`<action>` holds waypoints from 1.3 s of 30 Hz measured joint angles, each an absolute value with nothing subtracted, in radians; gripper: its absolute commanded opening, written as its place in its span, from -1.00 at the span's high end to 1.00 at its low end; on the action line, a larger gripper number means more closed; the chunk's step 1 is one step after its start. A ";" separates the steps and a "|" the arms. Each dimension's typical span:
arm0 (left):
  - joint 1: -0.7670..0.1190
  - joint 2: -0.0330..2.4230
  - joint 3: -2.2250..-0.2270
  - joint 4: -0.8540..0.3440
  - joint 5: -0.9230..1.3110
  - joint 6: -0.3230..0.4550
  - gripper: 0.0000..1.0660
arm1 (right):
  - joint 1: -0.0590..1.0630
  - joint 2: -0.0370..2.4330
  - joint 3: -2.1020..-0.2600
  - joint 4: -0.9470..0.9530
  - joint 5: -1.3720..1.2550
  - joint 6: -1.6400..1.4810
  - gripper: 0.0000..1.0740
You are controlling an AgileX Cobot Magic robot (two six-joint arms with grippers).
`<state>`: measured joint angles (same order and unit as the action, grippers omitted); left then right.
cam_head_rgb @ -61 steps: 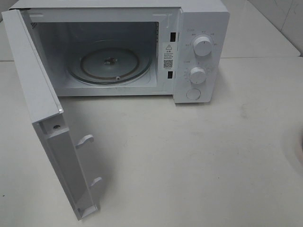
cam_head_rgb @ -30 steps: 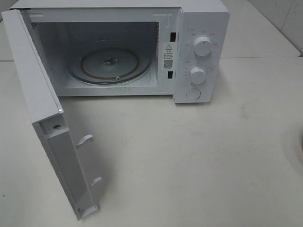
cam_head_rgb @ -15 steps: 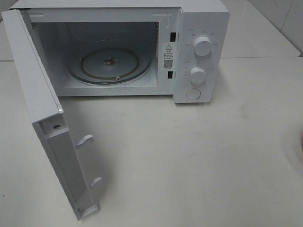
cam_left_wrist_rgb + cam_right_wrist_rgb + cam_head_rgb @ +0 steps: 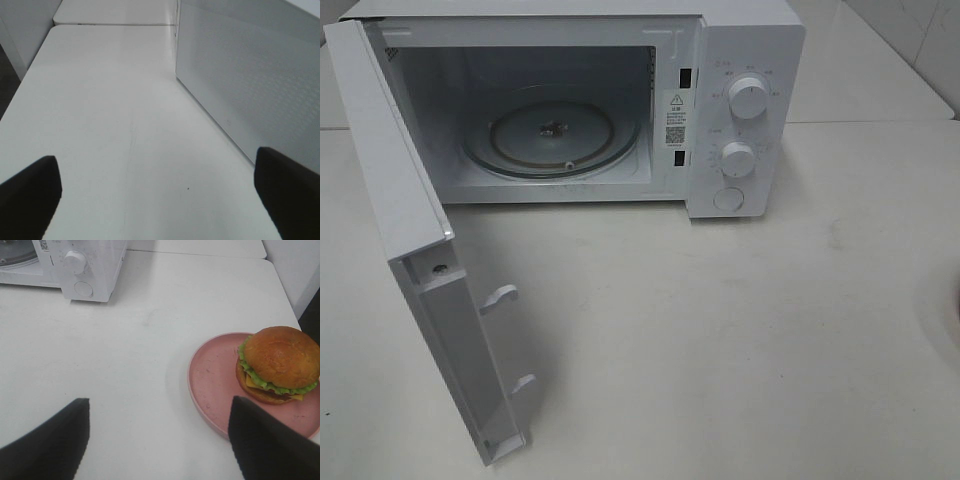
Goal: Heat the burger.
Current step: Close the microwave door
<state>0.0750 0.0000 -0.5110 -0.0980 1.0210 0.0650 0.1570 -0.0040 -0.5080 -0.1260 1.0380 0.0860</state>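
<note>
White microwave (image 4: 740, 60) w/ door (image 4: 410, 230) swung open on white desk (image 4: 720, 350). Burger (image 4: 277, 365) sits on pink plate (image 4: 215, 385), right of microwave. Left pincer (image 4: 157, 192) & right pincer (image 4: 160, 440) both apart, holding nothing.

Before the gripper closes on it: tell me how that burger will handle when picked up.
The burger is stacked in layers, so it may shear or shed its lettuce if squeezed sideways. Its glossy domed bun looks slippery. It sits off-centre on the pink plate, so pushing could slide it off.
</note>
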 measured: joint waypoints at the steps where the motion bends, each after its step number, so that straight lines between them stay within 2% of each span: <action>1: 0.075 0.009 -0.517 -0.098 1.005 0.065 -0.75 | 0.157 -0.004 -0.508 -0.126 1.038 0.086 -0.41; 4: 0.075 0.060 -0.524 -0.098 0.946 0.065 -0.60 | 0.157 -0.004 -0.508 -0.126 1.038 0.086 -0.41; 5: 0.075 0.099 -0.524 -0.098 0.915 0.065 -0.44 | 0.157 -0.004 -0.508 -0.126 1.038 0.086 -0.41; 6: 0.075 0.099 -0.524 -0.098 0.915 0.065 -0.44 | 0.157 -0.004 -0.508 -0.126 1.038 0.086 -0.41; 7: 0.075 0.120 -0.524 -0.098 0.900 0.065 -0.32 | 0.157 -0.004 -0.508 -0.126 1.038 0.086 -0.41; 8: 0.075 0.162 -0.524 -0.098 0.855 0.065 -0.08 | 0.157 -0.004 -0.508 -0.126 1.038 0.086 -0.41; 9: 0.075 0.162 -0.524 -0.098 0.855 0.065 -0.08 | 0.157 -0.004 -0.508 -0.126 1.038 0.086 -0.41; 10: 0.075 0.199 -0.524 -0.098 0.812 0.065 0.06 | 0.157 -0.004 -0.508 -0.126 1.038 0.086 -0.41; 11: 0.075 0.217 -0.524 -0.098 0.786 0.065 0.37 | 0.157 -0.004 -0.508 -0.126 1.038 0.086 -0.41; 12: 0.075 0.217 -0.524 -0.098 0.786 0.065 0.37 | 0.157 -0.004 -0.508 -0.126 1.038 0.086 -0.41; 13: 0.075 0.263 -0.524 -0.098 0.738 0.065 0.65 | 0.157 -0.004 -0.508 -0.126 1.038 0.086 -0.41; 14: 0.075 0.288 -0.522 -0.100 0.713 0.065 0.81 | 0.157 -0.004 -0.508 -0.126 1.038 0.086 -0.41; 15: 0.075 0.288 -0.522 -0.100 0.713 0.065 0.81 | 0.157 -0.004 -0.508 -0.126 1.038 0.086 -0.41; 17: 0.075 0.352 -0.510 -0.110 0.651 0.065 1.00 | 0.157 -0.004 -0.508 -0.126 1.038 0.086 -0.41; 24: 0.075 0.459 -0.424 -0.122 0.461 0.118 1.00 | 0.157 -0.004 -0.508 -0.126 1.038 0.086 -0.41; 32: 0.075 0.577 -0.259 -0.173 0.084 0.201 1.00 | 0.157 -0.004 -0.508 -0.126 1.038 0.086 -0.41; 35: 0.075 0.605 -0.226 -0.175 0.000 0.214 1.00 | 0.157 -0.004 -0.508 -0.126 1.038 0.086 -0.41; 39: 0.075 0.695 -0.173 -0.169 -0.223 0.224 1.00 | 0.157 -0.004 -0.508 -0.126 1.038 0.086 -0.41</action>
